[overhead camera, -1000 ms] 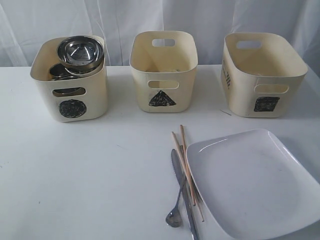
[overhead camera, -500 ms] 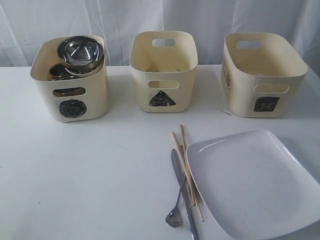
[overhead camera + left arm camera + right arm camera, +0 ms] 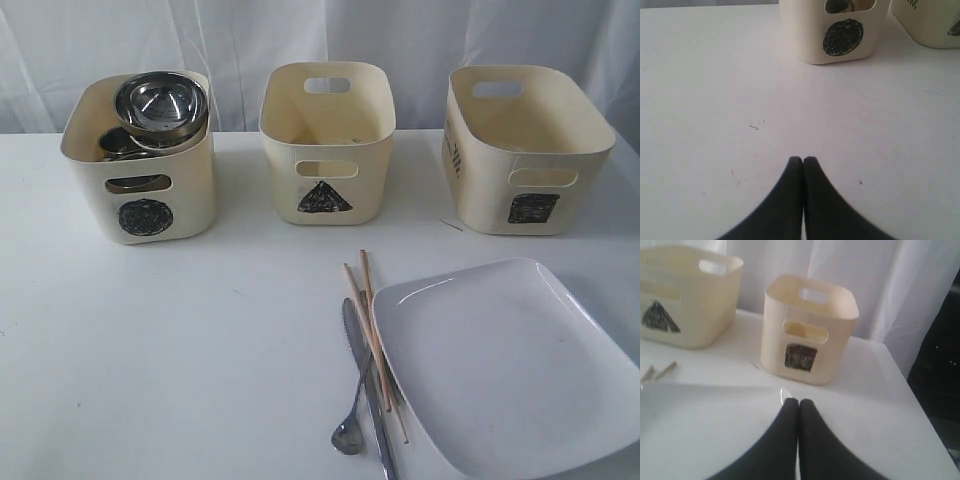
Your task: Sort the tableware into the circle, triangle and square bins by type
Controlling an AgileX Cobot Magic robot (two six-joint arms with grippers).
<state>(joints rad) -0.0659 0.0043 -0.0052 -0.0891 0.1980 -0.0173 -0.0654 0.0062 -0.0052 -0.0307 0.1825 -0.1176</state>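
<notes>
A big white square plate [image 3: 510, 365] lies flat at 5 o'clock on the white worktop [image 3: 180, 350]. Just by its 9 o'clock edge lie two wooden chopsticks [image 3: 372, 325], a shiny knife [image 3: 368, 390] and a small spoon [image 3: 352, 425], all crossing each other.

At the back stand three cream bins in a row. The circle bin [image 3: 140, 190] at 10 o'clock holds a steel bowl [image 3: 160, 103] on top of more steel things. The triangle bin [image 3: 327, 150] is at 12 and the square bin [image 3: 525, 150] at 2.

The right pincer [image 3: 798, 402] is closed tight and holds nothing; a corner of the plate is well beyond its tips. The left pincer [image 3: 803, 160] is closed and empty too, over bare worktop, well apart from the circle bin.

Each bin has its shape scribbled in black (dark marks on the square bin's side are too small to read).
</notes>
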